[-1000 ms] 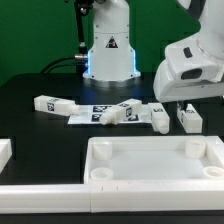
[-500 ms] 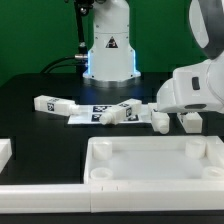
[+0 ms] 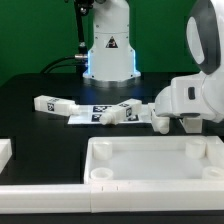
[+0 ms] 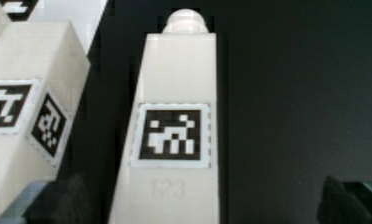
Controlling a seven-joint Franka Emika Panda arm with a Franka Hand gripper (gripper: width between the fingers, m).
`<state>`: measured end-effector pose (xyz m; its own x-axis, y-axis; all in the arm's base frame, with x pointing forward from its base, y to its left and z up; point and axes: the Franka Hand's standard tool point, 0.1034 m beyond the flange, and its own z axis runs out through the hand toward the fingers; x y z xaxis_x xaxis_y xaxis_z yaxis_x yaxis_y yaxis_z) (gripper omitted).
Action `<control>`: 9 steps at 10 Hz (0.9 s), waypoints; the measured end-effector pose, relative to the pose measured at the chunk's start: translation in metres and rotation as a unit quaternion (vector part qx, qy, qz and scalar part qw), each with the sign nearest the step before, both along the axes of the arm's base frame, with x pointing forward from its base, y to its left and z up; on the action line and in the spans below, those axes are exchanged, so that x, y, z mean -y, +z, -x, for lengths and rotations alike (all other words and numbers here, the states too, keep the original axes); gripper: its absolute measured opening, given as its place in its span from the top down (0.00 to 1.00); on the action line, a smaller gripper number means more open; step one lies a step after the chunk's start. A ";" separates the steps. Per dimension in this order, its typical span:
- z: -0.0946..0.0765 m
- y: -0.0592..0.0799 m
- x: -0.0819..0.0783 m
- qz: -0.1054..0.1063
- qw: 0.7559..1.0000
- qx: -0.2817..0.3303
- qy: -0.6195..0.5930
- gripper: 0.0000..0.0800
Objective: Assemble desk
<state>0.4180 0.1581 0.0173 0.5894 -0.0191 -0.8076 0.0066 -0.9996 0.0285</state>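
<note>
White tabletop (image 3: 150, 161) — legs (image 3: 127, 113) outside it

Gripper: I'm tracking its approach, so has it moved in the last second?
Yes. The gripper has come down, its body now nearer the tabletop and over a leg.

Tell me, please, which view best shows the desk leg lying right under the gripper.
The wrist view: the leg fills the picture lengthwise, its tag and rounded end plain. In the exterior view the gripper covers almost all of it.
</note>
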 end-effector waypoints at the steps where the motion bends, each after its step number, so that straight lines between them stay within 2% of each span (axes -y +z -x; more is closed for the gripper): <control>1: 0.000 0.000 0.000 0.000 1.000 0.000 0.000 0.19; 3: 0.001 0.000 0.000 0.000 1.000 -0.001 0.000 0.19; 6: 0.011 -0.009 0.001 0.016 1.000 -0.015 -0.013 0.19; 7: 0.011 -0.009 0.000 0.016 1.000 -0.014 -0.013 0.34; 8: 0.011 -0.009 0.000 0.016 1.000 -0.014 -0.013 0.34; 9: 0.011 -0.009 0.000 0.016 1.000 -0.015 -0.013 0.56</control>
